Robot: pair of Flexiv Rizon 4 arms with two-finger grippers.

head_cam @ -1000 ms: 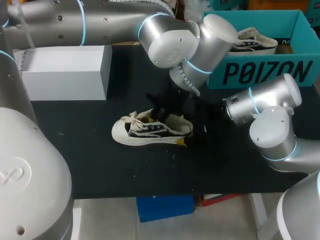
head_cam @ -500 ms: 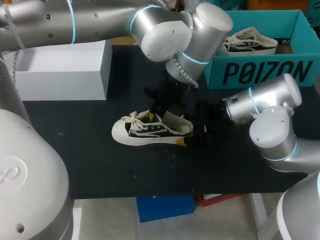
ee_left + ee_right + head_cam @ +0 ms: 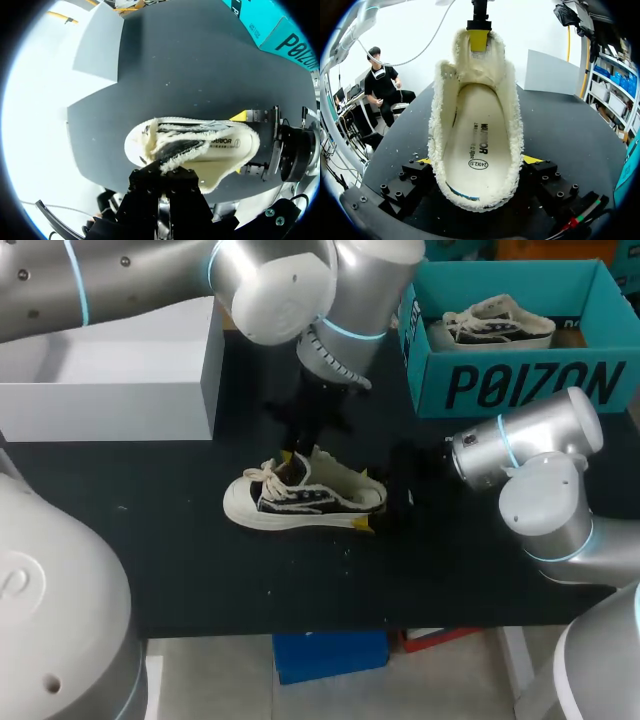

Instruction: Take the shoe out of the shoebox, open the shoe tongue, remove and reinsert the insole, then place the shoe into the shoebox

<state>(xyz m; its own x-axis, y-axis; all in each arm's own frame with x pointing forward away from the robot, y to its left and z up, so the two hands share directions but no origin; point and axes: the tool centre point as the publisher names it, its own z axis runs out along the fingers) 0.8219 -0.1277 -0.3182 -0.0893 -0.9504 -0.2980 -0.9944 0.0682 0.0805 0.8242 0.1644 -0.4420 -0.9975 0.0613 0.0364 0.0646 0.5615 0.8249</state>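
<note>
1. Head view: the shoe (image 3: 305, 495) stands sole-down on the black bench (image 3: 200, 560), out of the teal shoebox (image 3: 520, 385) and between the two sets of jaws.
2. The right jaws are clamped on the heel, with one yellow tip pressed to each side. The left jaws are pinched together on the top edge of the tongue (image 3: 479, 67), which stands lifted.
3. I judge the step in hand to be opening the tongue. It should be drawn up and toward the toe, away from the right jaws, while those pin the heel so the sole does not tip.
4. A gentle pull seems wise. The laces (image 3: 262, 475) look loosely threaded and could bind, and the fleecy edge is soft enough to slip from a thin pinch.
5. The insole (image 3: 477, 145) lies flat inside, just ahead of the right jaws. It is smooth and pale, with print on it. The mouth probably needs to be wide enough to reach it.
6. The shoe is low-cut, with dark sides, a cream rubber sole and frayed, fluffy trim round the collar and tongue. The shoebox looks like stiff card and holds a second shoe (image 3: 495, 322).
</note>
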